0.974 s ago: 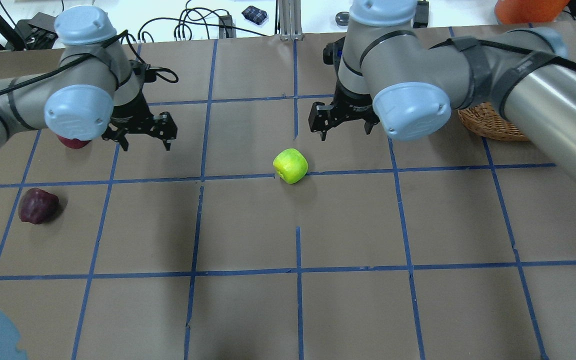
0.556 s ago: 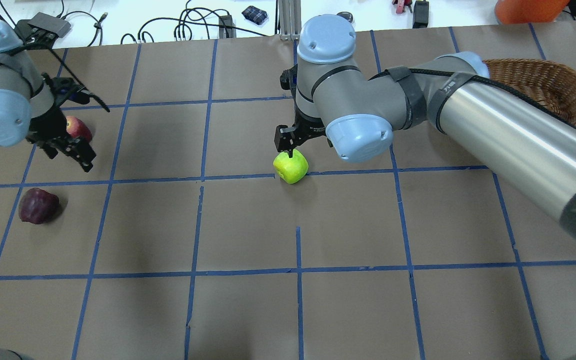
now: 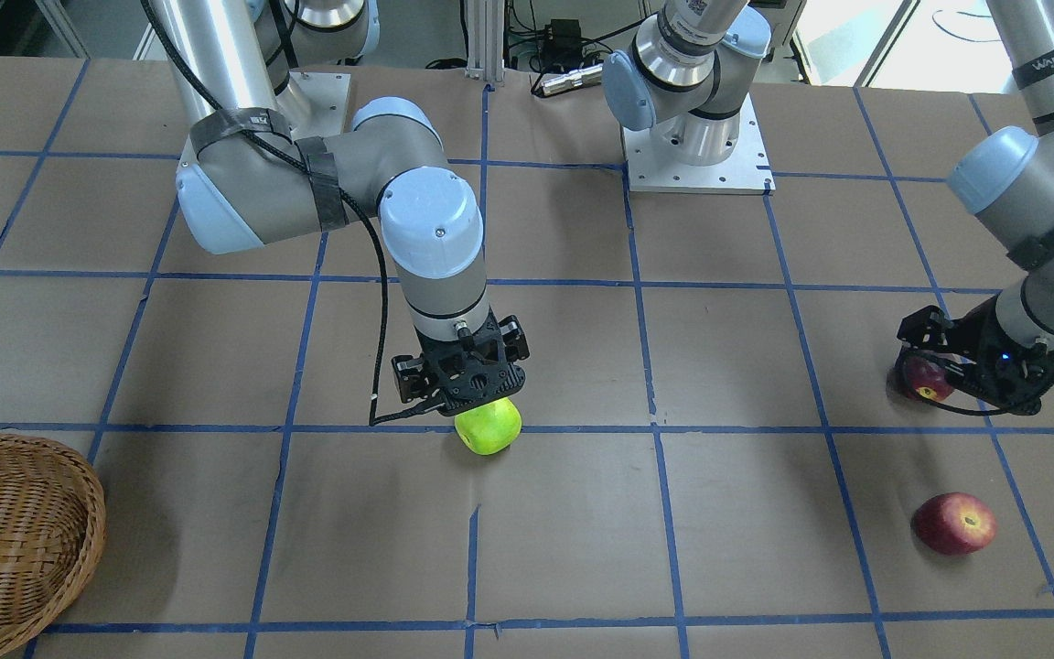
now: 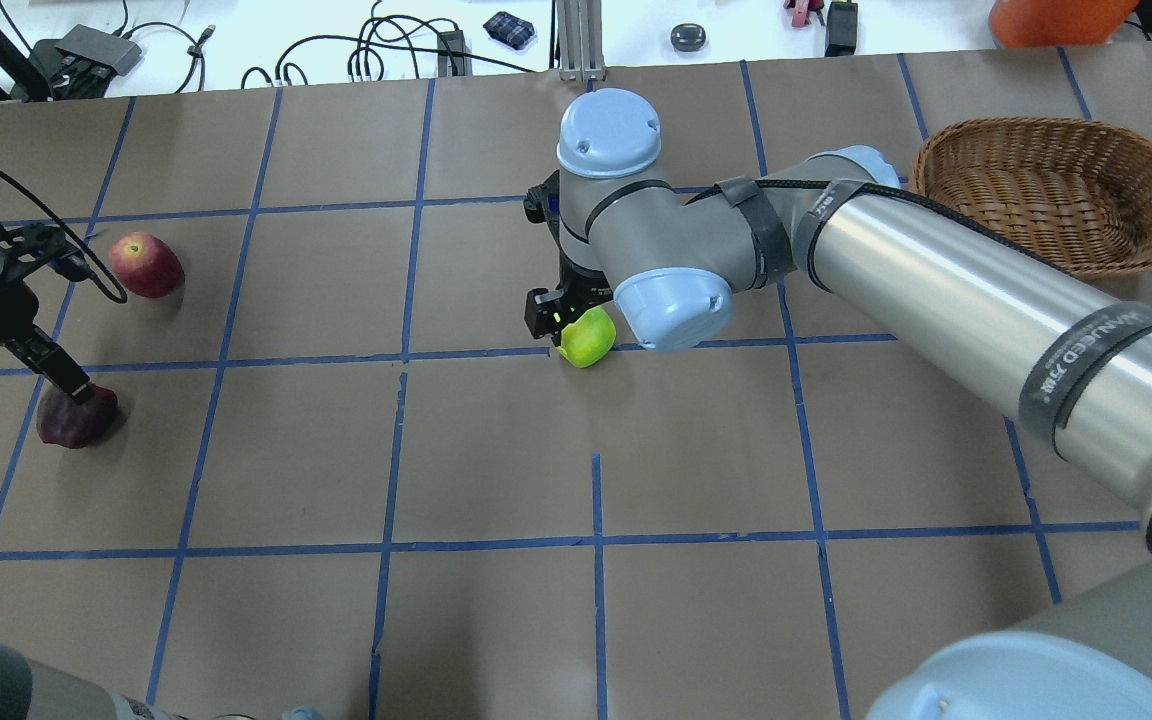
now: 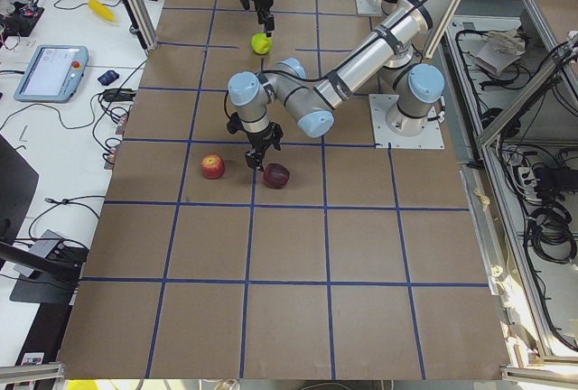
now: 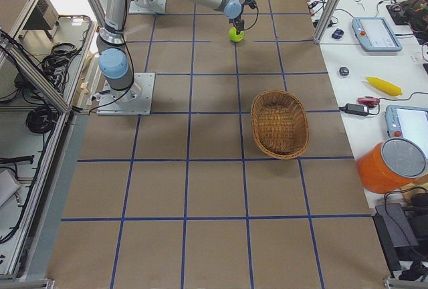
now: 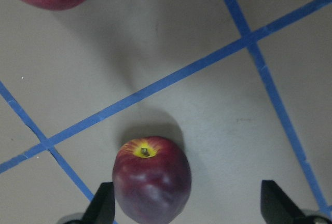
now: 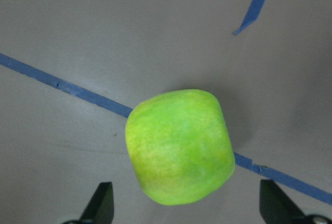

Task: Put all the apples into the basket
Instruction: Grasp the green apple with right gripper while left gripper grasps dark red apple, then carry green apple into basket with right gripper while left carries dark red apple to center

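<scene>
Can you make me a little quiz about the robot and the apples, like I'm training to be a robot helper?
1. True or false: the basket already has an apple in it.
2. What colour is the apple under the right gripper? A green, B maroon, C red.
3. How many apples lie on the table?
Key: 1 false, it is empty. 2 A, the green apple. 3 three: that one, the maroon apple beneath the left gripper, and the red apple.
</scene>
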Controlling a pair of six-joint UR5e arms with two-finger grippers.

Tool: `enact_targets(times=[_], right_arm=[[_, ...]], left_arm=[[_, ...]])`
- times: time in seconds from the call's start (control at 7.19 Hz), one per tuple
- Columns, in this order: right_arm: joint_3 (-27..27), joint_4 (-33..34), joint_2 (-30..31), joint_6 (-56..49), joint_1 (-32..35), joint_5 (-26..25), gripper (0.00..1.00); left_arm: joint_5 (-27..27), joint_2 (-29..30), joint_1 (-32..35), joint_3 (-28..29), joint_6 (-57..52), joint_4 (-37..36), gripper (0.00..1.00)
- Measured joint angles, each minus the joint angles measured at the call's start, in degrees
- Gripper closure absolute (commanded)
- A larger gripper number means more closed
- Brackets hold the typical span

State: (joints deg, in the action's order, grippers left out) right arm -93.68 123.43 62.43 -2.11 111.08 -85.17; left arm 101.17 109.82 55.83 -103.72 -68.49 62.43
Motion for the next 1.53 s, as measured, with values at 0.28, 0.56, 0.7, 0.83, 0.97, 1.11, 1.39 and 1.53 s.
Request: enact_targets(times=[0.28, 0.56, 0.7, 0.83, 0.97, 1.11, 1.39, 1.53], right_arm=[[0.1, 2.6, -1.8, -0.5, 0.1, 1.2, 0.0], [-0.2, 3.5, -2.6, -2.6, 0.1, 1.3, 0.01], [-0.3, 4.5, -3.1, -3.4, 0.1, 1.1, 0.5], [-0.5, 6.8, -3.9, -3.6, 0.0, 0.6, 1.0], [-0.7, 8.9, -4.5, -3.3, -0.2, 0.4, 1.0], [-0.7, 9.4, -4.6, -3.1, -0.6, 0.3, 1.0], [-0.5, 7.0, -3.2, -3.0, -2.2, 0.2, 1.0], [-0.5, 4.4, -1.4, -3.0, -5.3, 0.3, 1.0]], left_arm=[[0.1, 2.4, -0.7, -2.4, -2.0, -4.6, 0.0], [0.2, 4.2, -1.1, -3.6, -2.0, -6.4, 0.68], [0.1, 4.8, -1.3, -3.8, -1.6, -7.1, 0.85], [0.0, 4.9, -1.3, -3.7, -0.4, -7.5, 0.85], [-0.3, 4.4, -1.0, -3.3, 2.9, -7.1, 0.85], [-0.7, 3.5, -0.1, -2.8, 8.3, -6.0, 0.85], [-1.6, 1.0, 6.0, -2.1, 23.7, -2.1, 0.85], [-3.8, -0.3, 11.4, -2.0, 32.0, 0.0, 0.85]])
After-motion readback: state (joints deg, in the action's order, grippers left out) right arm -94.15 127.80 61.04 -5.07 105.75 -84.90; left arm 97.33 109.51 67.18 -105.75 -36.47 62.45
